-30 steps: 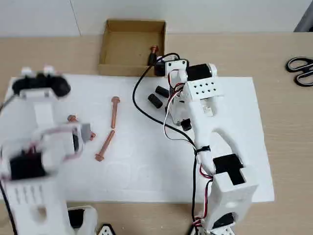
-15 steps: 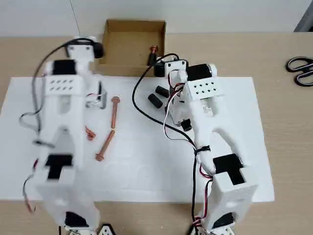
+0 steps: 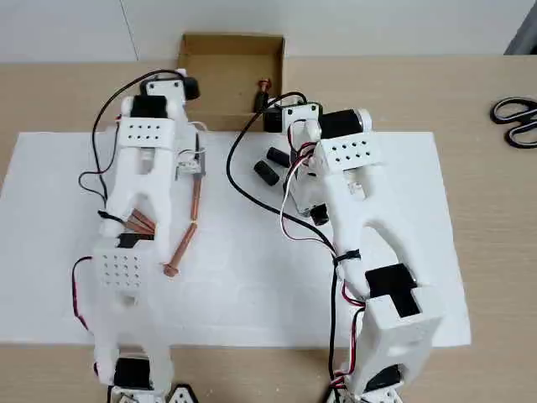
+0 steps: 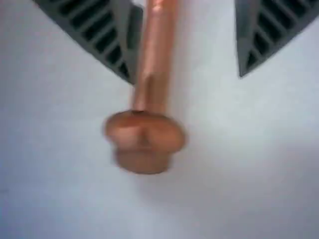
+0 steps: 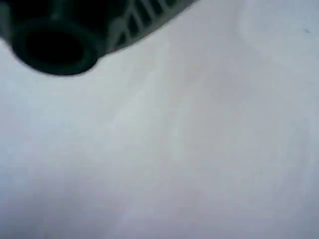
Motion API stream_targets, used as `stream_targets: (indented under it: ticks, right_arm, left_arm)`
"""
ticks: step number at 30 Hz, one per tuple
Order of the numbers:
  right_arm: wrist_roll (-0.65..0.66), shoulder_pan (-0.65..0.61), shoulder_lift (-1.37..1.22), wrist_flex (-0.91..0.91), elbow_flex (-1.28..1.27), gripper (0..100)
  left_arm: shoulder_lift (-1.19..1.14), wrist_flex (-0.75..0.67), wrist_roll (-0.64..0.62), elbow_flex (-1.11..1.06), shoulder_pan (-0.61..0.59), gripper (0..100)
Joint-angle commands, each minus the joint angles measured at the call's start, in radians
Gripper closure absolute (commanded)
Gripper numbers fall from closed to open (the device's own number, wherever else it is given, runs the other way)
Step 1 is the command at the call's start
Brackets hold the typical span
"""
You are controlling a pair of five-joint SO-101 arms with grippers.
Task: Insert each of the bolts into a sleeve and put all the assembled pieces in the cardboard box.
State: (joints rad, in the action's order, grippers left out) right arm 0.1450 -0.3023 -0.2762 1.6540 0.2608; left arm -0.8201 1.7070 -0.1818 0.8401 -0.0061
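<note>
copper bolt (image 4: 151, 89), blk sleeve (image 5: 52, 47), wht sheet (image 3: 252, 294)

Sleeve: a black cylindrical sleeve (image 5: 52, 47) is seen end-on, with its round open bore turned toward the camera.
Finger: a grey ribbed gripper finger (image 5: 142, 22) is laid against the sleeve's side, its slanted ribs showing just beside the rim.
Grip: the sleeve is held at the finger's tip, and the opposite side of the grip is hidden by the sleeve.
Surface: a flat white sheet (image 5: 199, 149) is spread beneath, marked by faint creases.
</note>
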Motion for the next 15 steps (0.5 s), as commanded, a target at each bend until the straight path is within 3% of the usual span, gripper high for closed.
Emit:
stream_targets:
  ticks: [1,15]
  right_arm:
    - [0.011,0.005,0.068,0.008,0.035,99.5]
    - [0.011,0.005,0.068,0.008,0.035,99.5]
  left_arm:
    - [0.009,0.009,-0.008,0.065,0.031,88]
    - [-0.104,-0.040,-0.034,0.071,0.034,88]
